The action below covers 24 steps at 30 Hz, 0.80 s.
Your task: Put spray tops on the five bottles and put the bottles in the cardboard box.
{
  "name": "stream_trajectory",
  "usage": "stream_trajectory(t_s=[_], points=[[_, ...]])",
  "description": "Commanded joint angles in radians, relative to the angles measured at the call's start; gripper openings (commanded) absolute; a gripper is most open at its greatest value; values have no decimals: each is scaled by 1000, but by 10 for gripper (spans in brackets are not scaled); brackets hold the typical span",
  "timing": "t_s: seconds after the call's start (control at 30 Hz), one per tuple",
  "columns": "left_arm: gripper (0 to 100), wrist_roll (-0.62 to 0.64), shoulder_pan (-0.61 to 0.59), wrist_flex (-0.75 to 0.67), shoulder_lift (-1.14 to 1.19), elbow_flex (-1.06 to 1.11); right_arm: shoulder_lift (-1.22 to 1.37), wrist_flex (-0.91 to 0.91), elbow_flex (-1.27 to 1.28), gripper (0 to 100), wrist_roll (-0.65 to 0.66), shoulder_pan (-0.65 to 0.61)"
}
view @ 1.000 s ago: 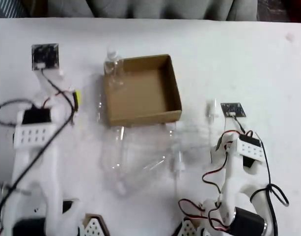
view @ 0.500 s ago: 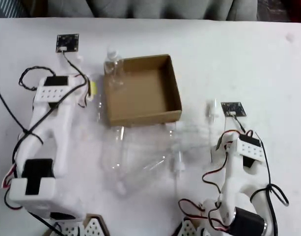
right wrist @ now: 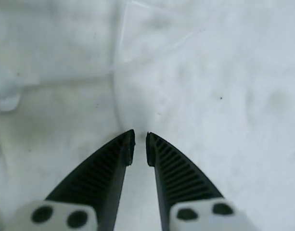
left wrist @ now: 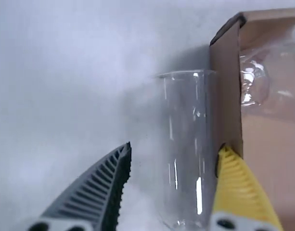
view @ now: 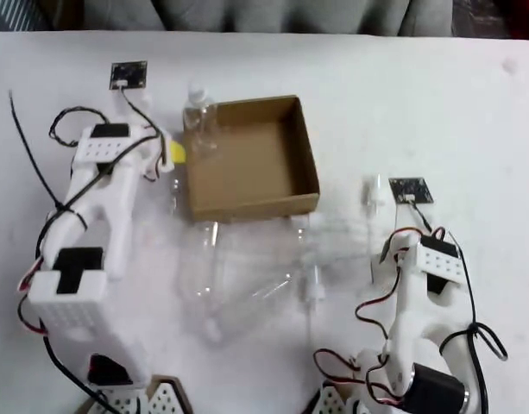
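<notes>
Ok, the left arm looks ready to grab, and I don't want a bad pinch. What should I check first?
1. Left gripper open: ok.
2. Clear bottle in its gap: ok.
3. Yellow finger free of the cardboard box wall: cannot tell, its tip sits right at the wall.
4. That bottle already topped: cannot tell, neck hidden.
5. Room in the box: ok, one other bottle at a corner.
6. Right gripper out of the way: ok, shut over the table.

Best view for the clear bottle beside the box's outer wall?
Left wrist view: the bottle lies inside the open left pincer, beside the cardboard box. High view gives a faint outline; right wrist view faces table elsewhere.
</notes>
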Motion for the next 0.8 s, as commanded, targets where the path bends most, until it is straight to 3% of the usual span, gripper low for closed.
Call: stream_trajectory(t_s=[0.0,0.2,0.37,0.6,0.77], points=[[256,0,-13,55,51,-143,-24,-13,-6,18,11,-4],[256,6,-33,155,163,-264,-24,-13,-6,18,11,-13],[256,9,-136,302,225,-341,-24,-13,-6,18,12,-21],[256,184,-314,505,216,-356,-24,-15,-6,18,12,-35],[256,233,-394,577,202,-353,-24,-13,-5,17,52,-35]])
